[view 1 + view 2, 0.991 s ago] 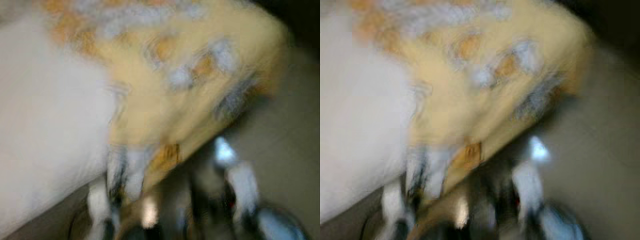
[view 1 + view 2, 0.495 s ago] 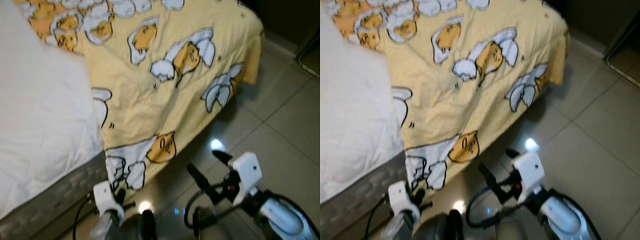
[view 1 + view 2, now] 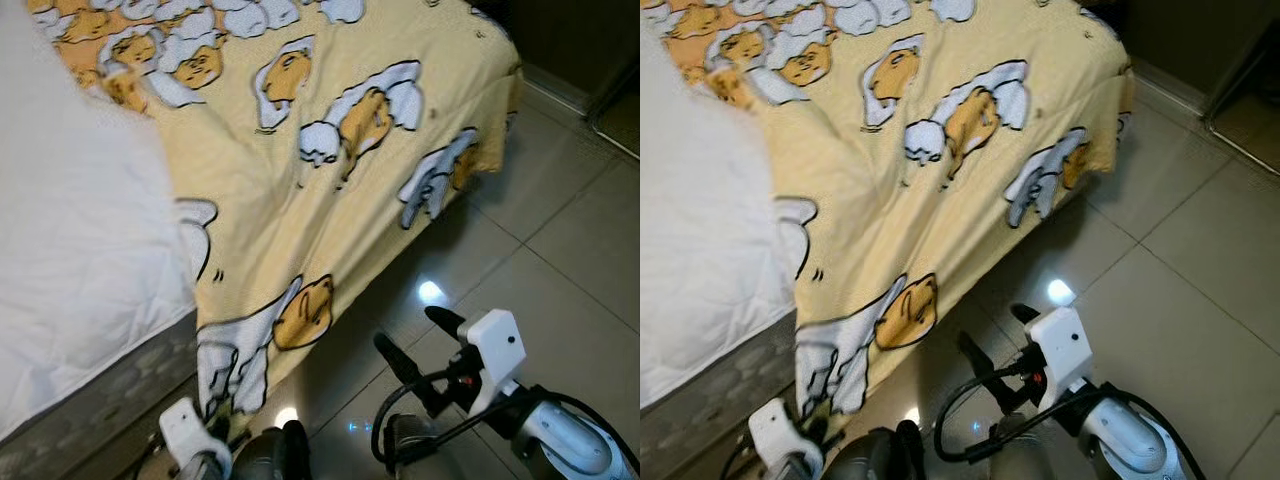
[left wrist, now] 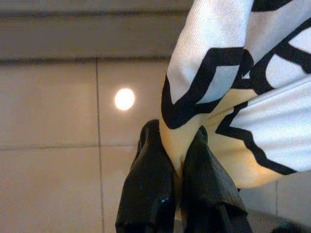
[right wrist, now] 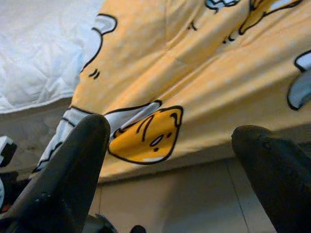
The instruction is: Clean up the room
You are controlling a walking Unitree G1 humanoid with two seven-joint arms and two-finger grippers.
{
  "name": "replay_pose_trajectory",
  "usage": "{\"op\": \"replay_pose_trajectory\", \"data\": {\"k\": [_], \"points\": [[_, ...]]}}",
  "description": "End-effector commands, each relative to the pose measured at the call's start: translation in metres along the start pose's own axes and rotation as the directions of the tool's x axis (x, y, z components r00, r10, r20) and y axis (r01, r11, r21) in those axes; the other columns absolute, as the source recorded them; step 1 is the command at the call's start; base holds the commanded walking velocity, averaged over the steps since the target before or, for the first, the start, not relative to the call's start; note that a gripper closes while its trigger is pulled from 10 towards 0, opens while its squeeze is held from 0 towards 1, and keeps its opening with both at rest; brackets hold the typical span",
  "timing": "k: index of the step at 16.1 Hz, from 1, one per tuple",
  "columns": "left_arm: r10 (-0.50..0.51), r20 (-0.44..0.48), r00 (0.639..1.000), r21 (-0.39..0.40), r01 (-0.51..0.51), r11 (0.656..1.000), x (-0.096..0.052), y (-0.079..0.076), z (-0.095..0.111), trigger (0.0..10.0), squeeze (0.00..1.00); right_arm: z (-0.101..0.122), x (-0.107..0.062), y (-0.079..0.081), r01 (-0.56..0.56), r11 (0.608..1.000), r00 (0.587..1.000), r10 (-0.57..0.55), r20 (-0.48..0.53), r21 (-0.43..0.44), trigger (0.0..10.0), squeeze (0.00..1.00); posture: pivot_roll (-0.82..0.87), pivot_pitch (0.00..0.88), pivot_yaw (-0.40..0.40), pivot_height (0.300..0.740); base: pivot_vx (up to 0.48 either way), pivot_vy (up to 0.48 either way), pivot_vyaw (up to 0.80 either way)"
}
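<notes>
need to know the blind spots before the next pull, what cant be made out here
- Left pincer: in the eye views its arm is cut off by the bottom edge.
- Yellow blanket: its far end runs off the top edge of the eye views.
- White mattress: cut off by the left edge.
- Under the bed: hidden by the hanging blanket.

Warm indoor light, mostly sharp frames

A ceiling lamp glares as a bright spot on the glossy floor tiles (image 3: 560, 250); the white mattress (image 3: 70, 270) looks overexposed and soft, and corners beyond the bed fall dark.
</notes>
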State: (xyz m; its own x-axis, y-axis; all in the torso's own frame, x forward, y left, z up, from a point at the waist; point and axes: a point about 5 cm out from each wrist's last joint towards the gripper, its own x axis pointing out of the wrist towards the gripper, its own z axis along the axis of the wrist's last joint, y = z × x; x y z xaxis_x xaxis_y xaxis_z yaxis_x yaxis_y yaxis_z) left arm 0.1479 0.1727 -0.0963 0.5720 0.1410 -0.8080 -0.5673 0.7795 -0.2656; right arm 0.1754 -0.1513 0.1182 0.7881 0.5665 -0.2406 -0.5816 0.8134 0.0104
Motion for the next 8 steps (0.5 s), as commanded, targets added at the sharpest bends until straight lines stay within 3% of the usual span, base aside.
{"op": "replay_pose_trajectory", "data": {"k": [1,3,6,8], "points": [[0.171,-0.174,0.970,0.010,-0.172,0.985,-0.014,0.039,-0.038,10.0,0.00,0.002,-0.002,0.003,-0.019,1.000,1.000,0.019,0.004,0.014,10.0,0.00,-0.32,0.267,0.129,0.740,0.000,0.000,0.00],[0.191,-0.295,0.936,0.084,-0.173,0.981,-0.021,0.040,-0.058,10.0,0.00,0.000,-0.004,0.003,-0.024,1.000,1.000,0.024,-0.011,0.014,10.0,0.00,-0.32,0.268,0.124,0.740,0.000,0.000,0.00],[0.220,-0.321,0.921,0.128,-0.188,0.974,-0.022,0.044,-0.061,10.0,0.00,-0.002,-0.005,0.002,-0.035,0.999,0.999,0.035,-0.025,0.012,10.0,0.00,-0.32,0.270,0.117,0.740,0.000,0.000,0.00],[0.202,-0.293,0.935,0.155,-0.162,0.975,-0.021,0.044,-0.057,10.0,0.00,-0.002,-0.004,0.002,-0.039,0.999,0.999,0.039,-0.026,0.011,10.0,0.00,-0.32,0.266,0.107,0.740,0.000,0.000,0.00]]}}
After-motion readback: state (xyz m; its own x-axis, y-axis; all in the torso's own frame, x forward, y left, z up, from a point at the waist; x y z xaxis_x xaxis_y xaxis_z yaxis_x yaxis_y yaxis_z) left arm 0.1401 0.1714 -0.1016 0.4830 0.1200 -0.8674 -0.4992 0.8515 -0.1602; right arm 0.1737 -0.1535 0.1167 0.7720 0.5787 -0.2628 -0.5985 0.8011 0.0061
